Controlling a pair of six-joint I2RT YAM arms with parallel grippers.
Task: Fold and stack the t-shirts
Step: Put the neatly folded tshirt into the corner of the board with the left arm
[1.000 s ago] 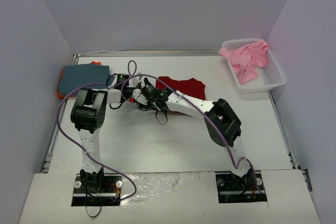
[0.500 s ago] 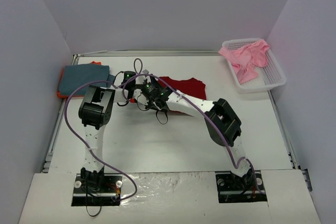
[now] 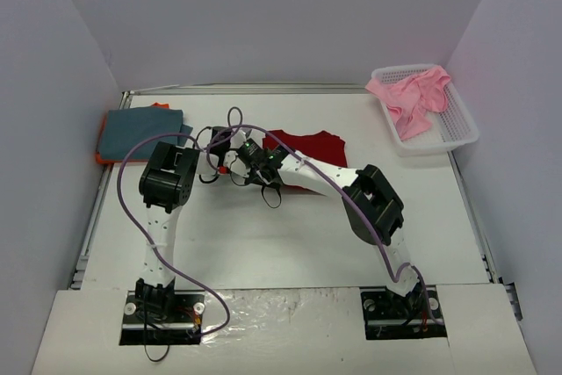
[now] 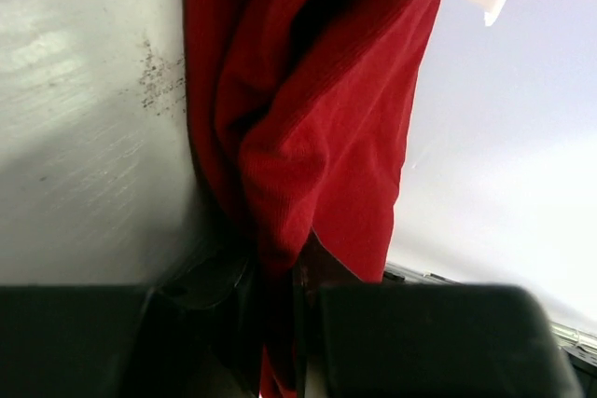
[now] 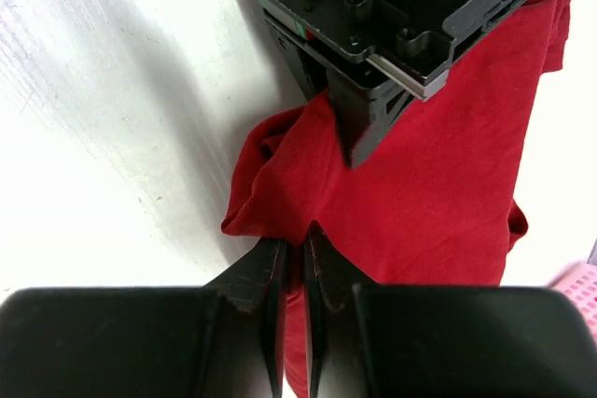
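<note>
**Both grippers pinch the red shirt's left edge as the left arm swings in**

Over the last second our left arm has swung its elbow rightward, away from the folded pile at the far left, and the left gripper [image 3: 225, 152] has closed in towards the right gripper [image 3: 244, 164] at the left edge of the dark red t-shirt [image 3: 305, 146]. The right arm has barely moved, and the shirt lies where it did, spread at the far middle of the table [image 3: 290, 234].

From the left wrist view, our left gripper [image 4: 297, 281] is clamped on a bunched fold of the dark red t-shirt [image 4: 308, 118]. From the right wrist view, our right gripper [image 5: 297, 263] is likewise closed on a pinch of the same cloth [image 5: 438, 174], with the left gripper's body right behind it.

We judge that both hands now have the left edge, so a fold across the shirt looks ready to begin.

The teal-blue t-shirt [image 3: 140, 129] sits folded on the orange t-shirt [image 3: 101, 158] at the far left. The light pink t-shirt [image 3: 409, 97] is crumpled in the white basket [image 3: 461, 129] at the far right.
</note>
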